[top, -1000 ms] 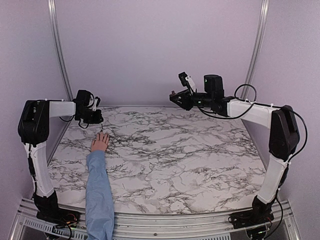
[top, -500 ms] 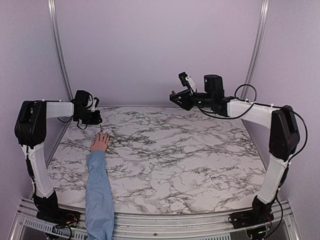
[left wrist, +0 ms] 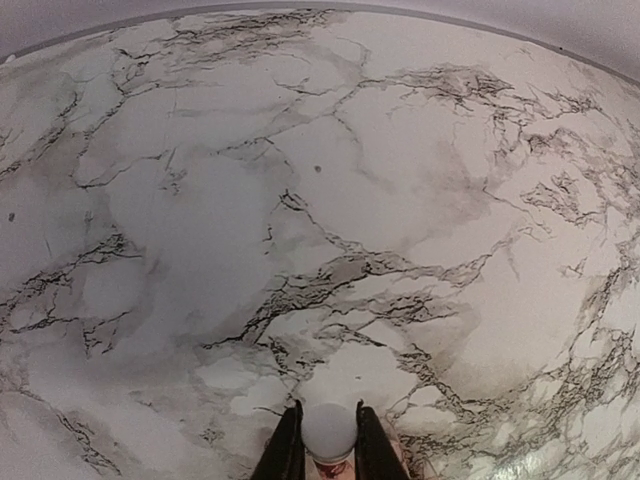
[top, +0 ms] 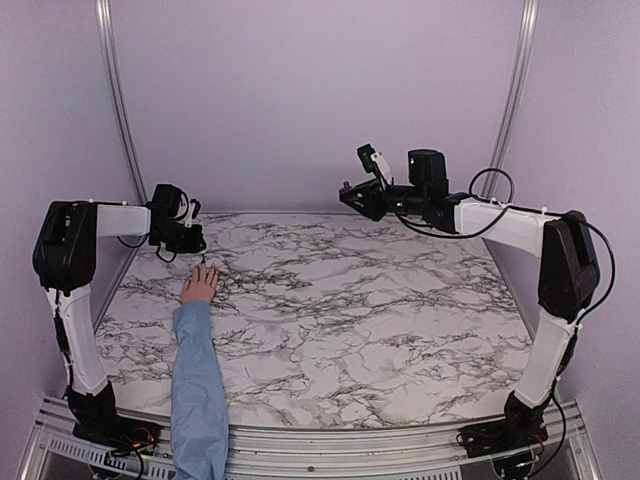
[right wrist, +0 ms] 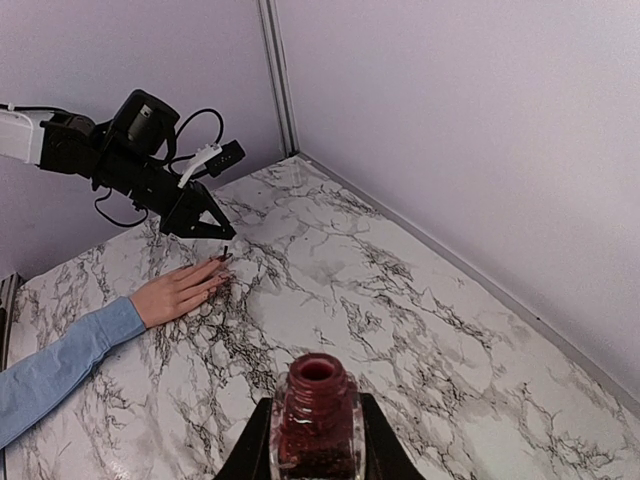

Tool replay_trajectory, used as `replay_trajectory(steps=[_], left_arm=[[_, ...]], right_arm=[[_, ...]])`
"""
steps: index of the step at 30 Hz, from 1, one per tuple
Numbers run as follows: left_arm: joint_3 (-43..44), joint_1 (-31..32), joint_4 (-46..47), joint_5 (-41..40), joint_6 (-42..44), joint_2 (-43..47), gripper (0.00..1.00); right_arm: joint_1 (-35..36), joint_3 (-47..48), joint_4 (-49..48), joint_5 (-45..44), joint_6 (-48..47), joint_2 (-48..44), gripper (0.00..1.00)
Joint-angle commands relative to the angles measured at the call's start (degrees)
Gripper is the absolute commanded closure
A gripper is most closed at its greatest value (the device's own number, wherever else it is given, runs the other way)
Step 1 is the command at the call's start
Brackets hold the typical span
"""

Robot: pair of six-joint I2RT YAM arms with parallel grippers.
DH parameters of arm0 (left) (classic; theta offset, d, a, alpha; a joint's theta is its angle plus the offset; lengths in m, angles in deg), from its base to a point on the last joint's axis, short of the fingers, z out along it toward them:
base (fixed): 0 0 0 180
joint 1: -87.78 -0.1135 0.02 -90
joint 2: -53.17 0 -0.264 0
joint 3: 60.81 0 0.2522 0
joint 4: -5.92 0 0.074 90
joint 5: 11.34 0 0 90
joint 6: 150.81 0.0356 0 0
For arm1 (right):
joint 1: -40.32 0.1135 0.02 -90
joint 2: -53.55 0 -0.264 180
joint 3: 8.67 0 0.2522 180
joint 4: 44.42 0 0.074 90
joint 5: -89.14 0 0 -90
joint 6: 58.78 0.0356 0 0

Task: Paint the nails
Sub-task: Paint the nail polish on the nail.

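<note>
Nails [right wrist: 216, 266] just beneath left hand [right wrist: 214, 228]

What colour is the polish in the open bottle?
Dark red polish, clearest in right wrist view.

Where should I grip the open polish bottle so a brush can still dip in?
The polish bottle by its glass body, from both sides below the neck, as the right gripper does: its open mouth sits on top, so leave that clear.
</note>
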Motion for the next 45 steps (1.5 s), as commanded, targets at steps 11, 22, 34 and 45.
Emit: replay_trajectory(steps=[11,22,34,45], left_arm=[[2.00,0.23,-1.12,-1.79,0.43,-1.90,1.00],[3.46,0.05,-1.55,-2.65,0.34,-3.21,1.00],[5.93,-0.39,-2.13,-3.05,0.35,-3.33,1.00],[3.49,-0.30,-2.31,-2.54,0.64,1.63,1.00]], right_arm=[[-0.70,1.48,-0.33,0.08,-0.22,-1.21,1.00],[-0.66,1.99,-0.11,0.08,-0.29,-1.01,1.00],[-0.66,1.95,0.01,-0.01,-0.57,-1.24,1.00],[-0.71,0.38,-0.62,0.21,-0.53,-2.38,1.00]])
